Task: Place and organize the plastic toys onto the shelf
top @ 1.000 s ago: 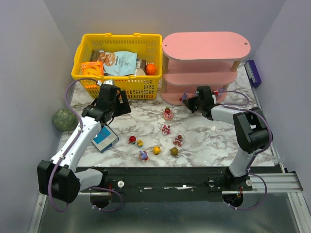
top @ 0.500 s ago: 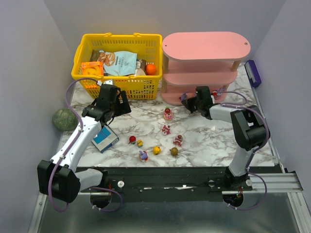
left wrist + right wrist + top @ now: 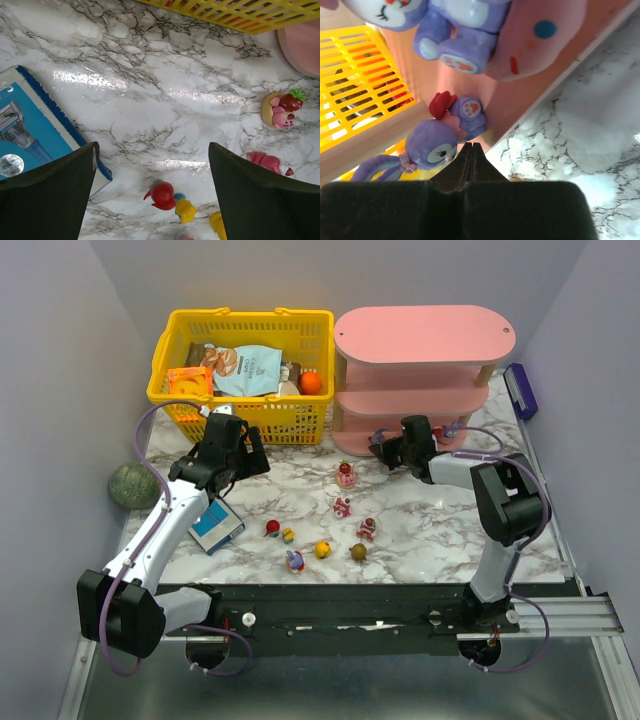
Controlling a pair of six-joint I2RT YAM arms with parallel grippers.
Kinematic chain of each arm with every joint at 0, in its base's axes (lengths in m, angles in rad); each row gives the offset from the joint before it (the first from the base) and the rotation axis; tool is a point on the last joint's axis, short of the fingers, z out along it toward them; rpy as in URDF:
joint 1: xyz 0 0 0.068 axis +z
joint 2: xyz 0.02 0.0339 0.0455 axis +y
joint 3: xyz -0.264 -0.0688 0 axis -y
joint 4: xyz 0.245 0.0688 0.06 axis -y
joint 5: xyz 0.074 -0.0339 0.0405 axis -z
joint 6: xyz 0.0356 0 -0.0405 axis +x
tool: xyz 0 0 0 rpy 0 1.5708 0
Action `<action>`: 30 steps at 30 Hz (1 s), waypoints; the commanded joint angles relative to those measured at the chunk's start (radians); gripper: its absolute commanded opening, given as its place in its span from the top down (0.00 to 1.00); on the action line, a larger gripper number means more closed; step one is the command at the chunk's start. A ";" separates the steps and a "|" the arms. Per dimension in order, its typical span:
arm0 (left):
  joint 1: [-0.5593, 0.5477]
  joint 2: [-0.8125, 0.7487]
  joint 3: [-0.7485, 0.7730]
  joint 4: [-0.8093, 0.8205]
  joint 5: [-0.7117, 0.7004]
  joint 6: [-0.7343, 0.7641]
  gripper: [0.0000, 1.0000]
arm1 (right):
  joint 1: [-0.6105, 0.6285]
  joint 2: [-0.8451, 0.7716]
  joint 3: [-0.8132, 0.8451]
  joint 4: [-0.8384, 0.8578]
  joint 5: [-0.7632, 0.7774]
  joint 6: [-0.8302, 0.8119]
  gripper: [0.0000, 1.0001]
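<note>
The pink three-tier shelf (image 3: pixel 425 335) stands at the back right. My right gripper (image 3: pixel 383 448) is shut and empty at the left end of its bottom board. In the right wrist view its closed tips (image 3: pixel 471 150) sit just under a purple bunny toy (image 3: pixel 432 145) on the pink board (image 3: pixel 520 95); a second bunny (image 3: pixel 455 30) stands further in. Loose toys lie mid-table: pink strawberry ones (image 3: pixel 346 476), (image 3: pixel 342 507), (image 3: pixel 367 530), a red one (image 3: pixel 272 529), yellow ones (image 3: pixel 323 549), an olive one (image 3: pixel 358 552). My left gripper (image 3: pixel 245 455) is open, above the red toy (image 3: pixel 163 195).
A yellow basket (image 3: pixel 240 420) of snack packets stands at the back left, beside the shelf. A blue razor package (image 3: pixel 215 525) lies under my left arm. A green speckled ball (image 3: pixel 134 485) sits off the table's left edge. A purple box (image 3: pixel 520 390) lies right of the shelf.
My right gripper has crept a little left and closer to the shelf's bottom board. The left arm and the loose toys have not moved.
</note>
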 commanded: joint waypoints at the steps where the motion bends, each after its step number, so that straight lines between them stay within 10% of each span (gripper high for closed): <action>1: 0.000 -0.006 0.028 0.002 0.007 0.011 0.01 | 0.004 -0.016 -0.017 0.046 -0.026 0.010 0.99; 15: 0.000 -0.081 0.005 -0.037 0.052 -0.004 0.01 | 0.012 -0.316 -0.211 0.011 -0.013 -0.031 0.97; 24: -0.017 -0.222 -0.064 -0.201 0.341 -0.026 0.01 | 0.010 -0.600 -0.185 -0.471 0.092 -0.261 0.43; 30: -0.126 -0.395 -0.155 -0.392 0.431 -0.064 0.01 | 0.010 -0.772 -0.208 -0.639 0.142 -0.439 0.30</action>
